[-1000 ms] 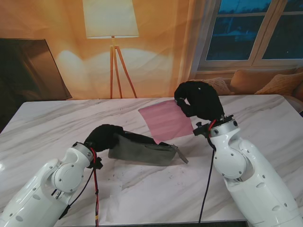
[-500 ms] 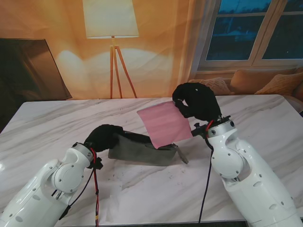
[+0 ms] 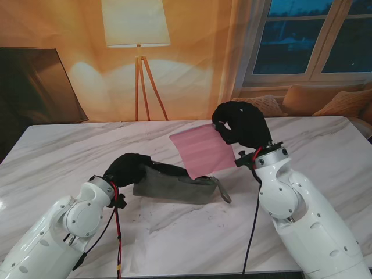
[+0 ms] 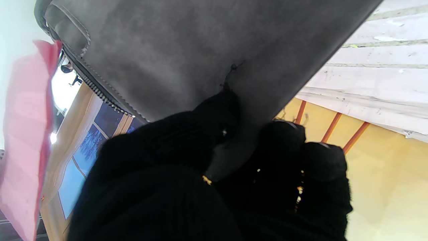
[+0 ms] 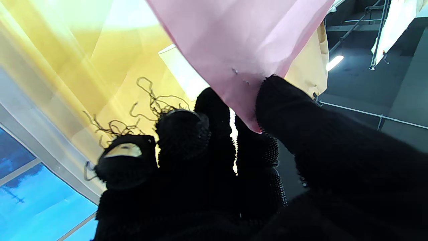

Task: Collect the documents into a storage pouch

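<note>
Two hands are engaged, each holding one item above the marble table [image 3: 70, 145]. On the left, the left hand [image 3: 127, 168], in a black glove, is closed on the near-left end of the grey pouch [image 3: 174, 185]; the left wrist view shows its fingers [image 4: 217, 124] wrapped around a corner of the suede-like fabric, with the zipper edge [image 4: 100, 95] running along the pouch's open side. The pouch sits low at the centre of the table, its long body stretching toward the right, with a pull tab [image 3: 224, 195] at its right end. Whether its underside rests fully on the table cannot be told. On the right, the right hand [image 3: 241, 125], also gloved in black, is clamped on the far-right corner of the pink sheet [image 3: 203, 150]; the right wrist view shows the thumb [image 5: 284, 100] pressing the paper against the fingers. The sheet hangs tilted, its lower corner meeting the pouch's upper opening near the right half of the pouch; how far it has entered the opening cannot be judged. In the left wrist view the pink sheet [image 4: 23, 140] appears just beside the zipper edge. Behind the table stand a floor lamp [image 3: 136, 23] and a window [image 3: 314, 38].
</note>
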